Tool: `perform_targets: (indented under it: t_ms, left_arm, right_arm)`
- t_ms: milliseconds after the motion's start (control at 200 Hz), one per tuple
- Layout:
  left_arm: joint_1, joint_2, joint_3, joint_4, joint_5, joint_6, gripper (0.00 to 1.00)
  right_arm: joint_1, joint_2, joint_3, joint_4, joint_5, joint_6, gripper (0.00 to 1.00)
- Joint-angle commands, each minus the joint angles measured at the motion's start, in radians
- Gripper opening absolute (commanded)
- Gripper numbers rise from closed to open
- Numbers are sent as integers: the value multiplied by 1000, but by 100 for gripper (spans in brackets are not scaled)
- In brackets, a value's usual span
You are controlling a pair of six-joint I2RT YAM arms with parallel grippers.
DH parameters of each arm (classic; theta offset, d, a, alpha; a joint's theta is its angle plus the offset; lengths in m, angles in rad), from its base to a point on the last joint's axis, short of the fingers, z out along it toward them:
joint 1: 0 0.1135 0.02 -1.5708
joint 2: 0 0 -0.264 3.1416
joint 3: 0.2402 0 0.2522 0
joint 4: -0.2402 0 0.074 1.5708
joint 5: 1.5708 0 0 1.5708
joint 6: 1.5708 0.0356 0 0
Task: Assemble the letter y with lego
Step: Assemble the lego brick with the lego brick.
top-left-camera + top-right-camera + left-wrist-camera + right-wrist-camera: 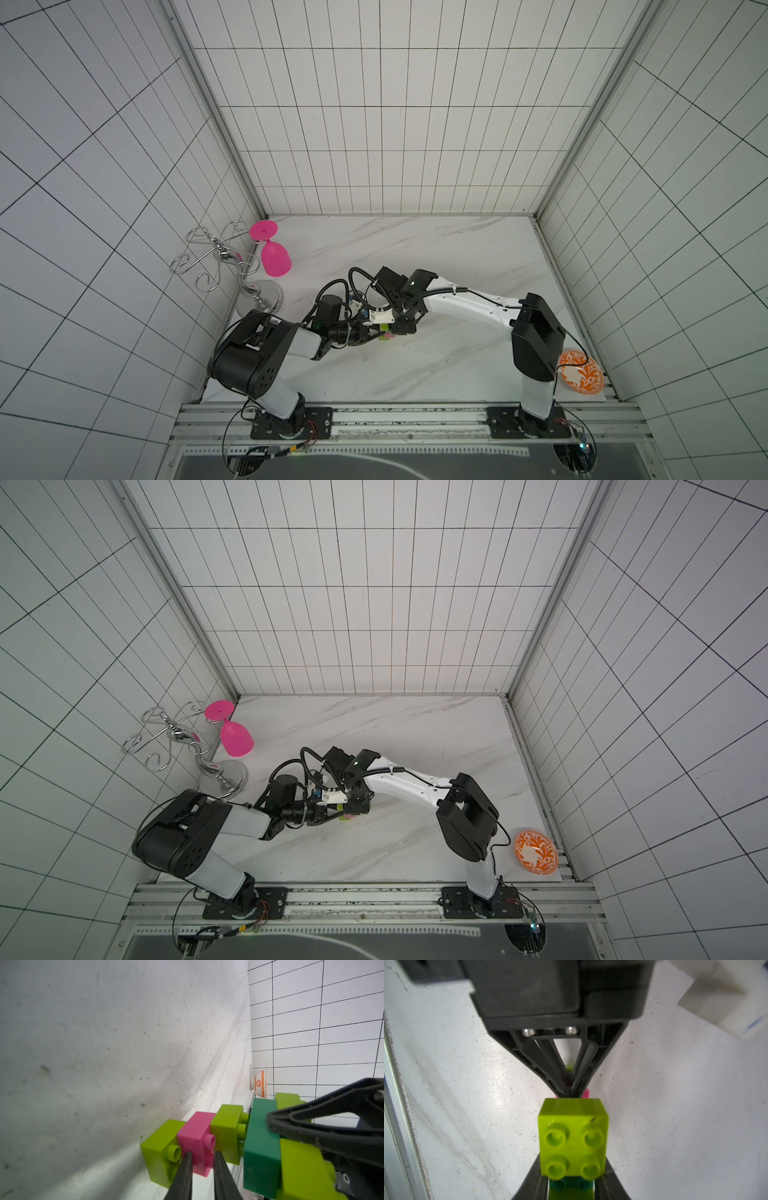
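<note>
While the letter y [385, 332] is held between both arms about midway between the left and right edges of the tabletop [415, 374], nearer its near edge than its far one, the left gripper [202, 1153] is seen closed to a narrow gap on the pink brick [195, 1136] of the stem, pinched only by the fingertips [188, 1156]. Next along, a lime brick [226, 1132] is met by the dark green bar [259, 1147], and its studs [242, 1130] are exposed in the gap, so the joint is judged not fully seated. The bar, with a lime tip [301, 1167] on each end, is clamped across its long sides by the right gripper [573, 1157], closed tight. If the push is made off line, the stem could be tilted and popped loose, or the pink brick twisted out of so shallow a pinch; the last lime brick [160, 1151], outside either grip, could be knocked off against the tabletop. Farther off, an orange-patterned bowl [580, 371] is set at the near right corner and a pink goblet [275, 257] is hung on a wire rack [224, 254] at the far left corner; neither is found in the way.
</note>
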Motion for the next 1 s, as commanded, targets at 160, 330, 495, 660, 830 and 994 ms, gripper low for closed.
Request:
perform_targets:
  t_ms: [160, 330, 495, 660, 830, 994]
  left_arm:
    - [6, 65, -43, -212, -216, 21, 19]
    - [6, 64, -44, -215, -218, 21, 19]
    - [6, 65, -43, -214, -217, 21, 19]
    - [6, 64, -43, -215, -214, 21, 19]
    - [6, 61, -44, -215, -217, 21, 19]
    - [6, 63, -45, -215, -216, 21, 19]
  right_arm:
    - [8, 1, 3, -10, -18, -3, 25]
    - [8, 25, 16, -9, -27, -3, 25]
    - [9, 25, 19, -9, -21, -6, 25]
    - [8, 28, 16, -5, -20, -10, 25]
    - [9, 31, 10, -8, -31, 1, 25]
    - [16, 32, -14, -13, -12, 6, 25]
